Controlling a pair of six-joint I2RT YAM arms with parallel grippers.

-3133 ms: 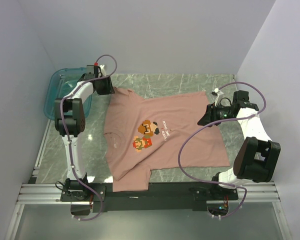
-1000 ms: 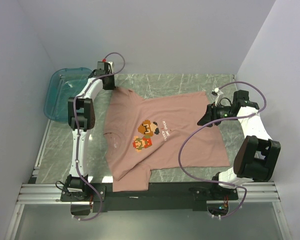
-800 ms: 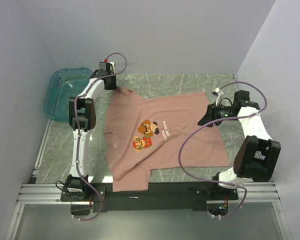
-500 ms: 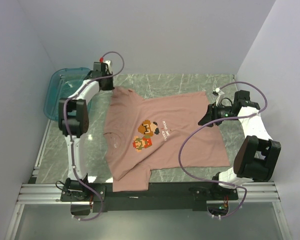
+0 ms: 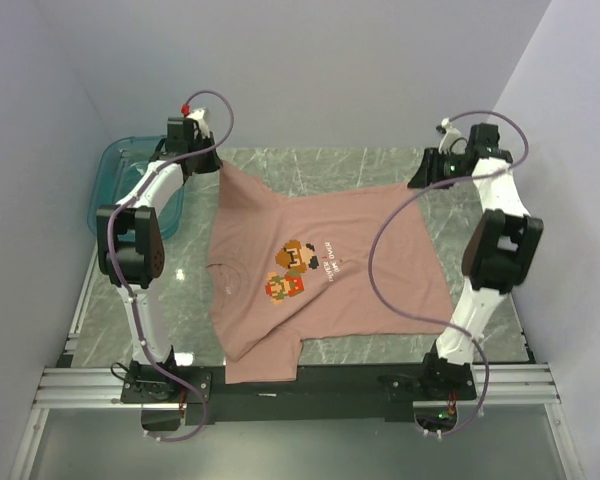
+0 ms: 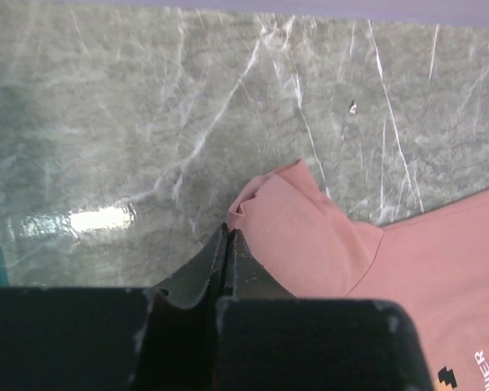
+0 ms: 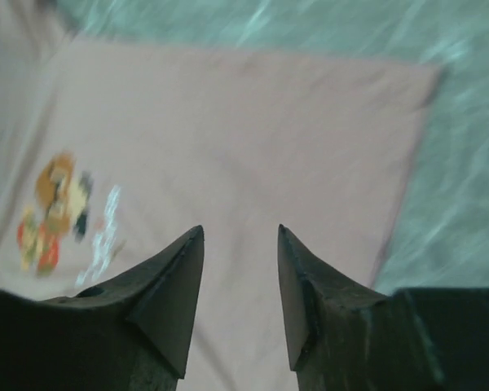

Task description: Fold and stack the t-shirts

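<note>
Left gripper (image 6: 226,238): jaws closed flat together on the edge of the far sleeve (image 6: 293,224), apparently to draw it out taut. Right gripper (image 7: 240,244): jaws parted and empty, hovering near the far hem corner, probably lined up for a matching pinch. The t-shirt (image 5: 320,270) lies spread print-up on the table (image 5: 310,165), unfolded. The tray (image 5: 115,185) sits off to the left.

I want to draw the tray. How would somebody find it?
Look at the grey marble table, then its far left corner. The tray sits there, left of the pink shirt. It is the only see-through teal thing.
</note>
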